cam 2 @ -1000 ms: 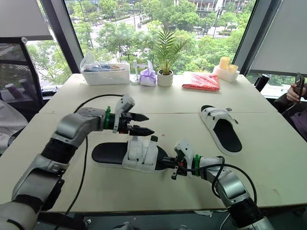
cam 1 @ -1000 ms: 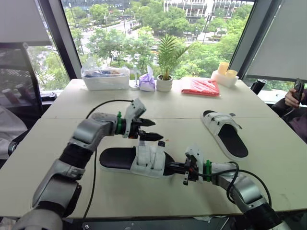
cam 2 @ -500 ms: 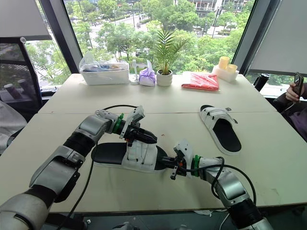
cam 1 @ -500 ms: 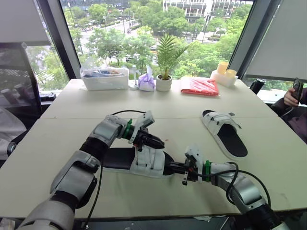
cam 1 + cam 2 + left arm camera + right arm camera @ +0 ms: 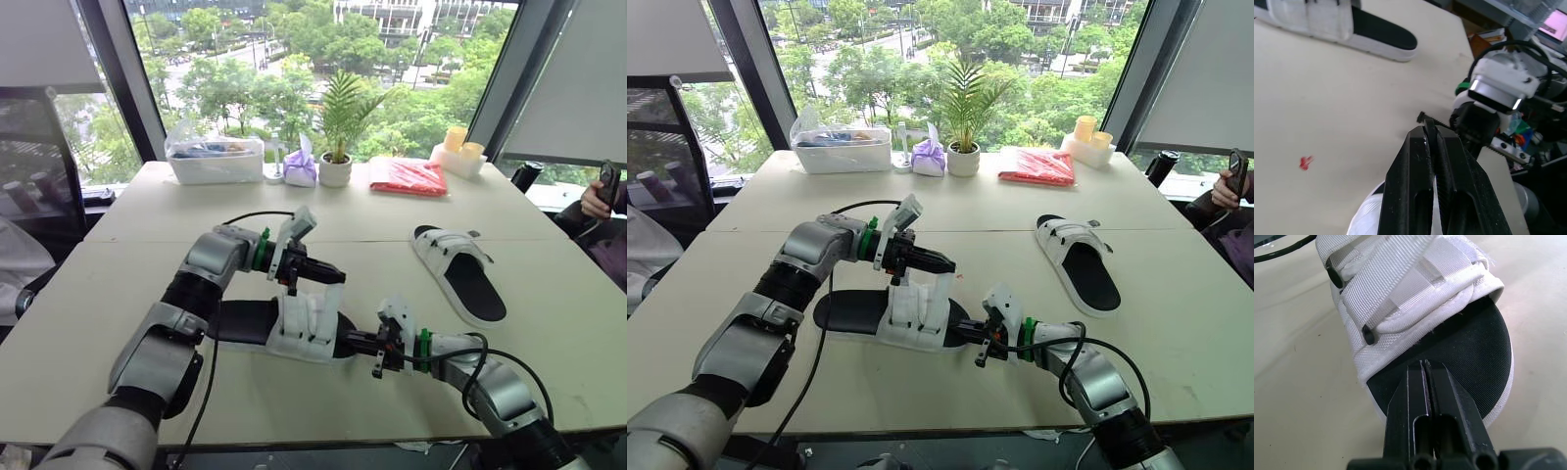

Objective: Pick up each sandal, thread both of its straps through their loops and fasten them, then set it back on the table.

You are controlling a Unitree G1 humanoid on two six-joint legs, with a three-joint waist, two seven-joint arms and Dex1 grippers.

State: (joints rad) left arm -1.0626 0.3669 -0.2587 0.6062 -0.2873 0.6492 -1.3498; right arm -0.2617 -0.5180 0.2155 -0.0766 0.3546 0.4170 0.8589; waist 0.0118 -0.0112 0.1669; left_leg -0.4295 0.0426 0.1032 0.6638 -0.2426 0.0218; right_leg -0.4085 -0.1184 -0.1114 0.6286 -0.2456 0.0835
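Presently the left gripper [image 5: 331, 271] hangs over the middle of the table [image 5: 88, 294], its fingers pressed together and, as far as the eye views show, pinching the end of a white strap [image 5: 323, 294] drawn up off the near sandal [image 5: 245, 323]. That sandal lies flat at table centre, toe towards the right gripper [image 5: 377, 345], whose fingers are likewise pressed together with nothing between them; their tips sit over the toe of the black footbed, contact not confirmed. Judgement: the sandal is light, with a firm foam sole and limp webbing straps that will fold and slip unless taken near the tip; the sole rim at toe or heel is the sound place to steady it, and the strap end is the place to draw it through its loop. The far sandal [image 5: 460, 274] lies well apart to the right, straps apparently unfastened. Along the far edge stand a clear bin [image 5: 216, 159], a potted plant [image 5: 338, 147] and a red packet [image 5: 408, 176], none obstructing. The left arm's black cable [image 5: 230, 212] loops over the table near the work and could snag. A person's hand [image 5: 598, 201] shows at the far right, clear of the table.
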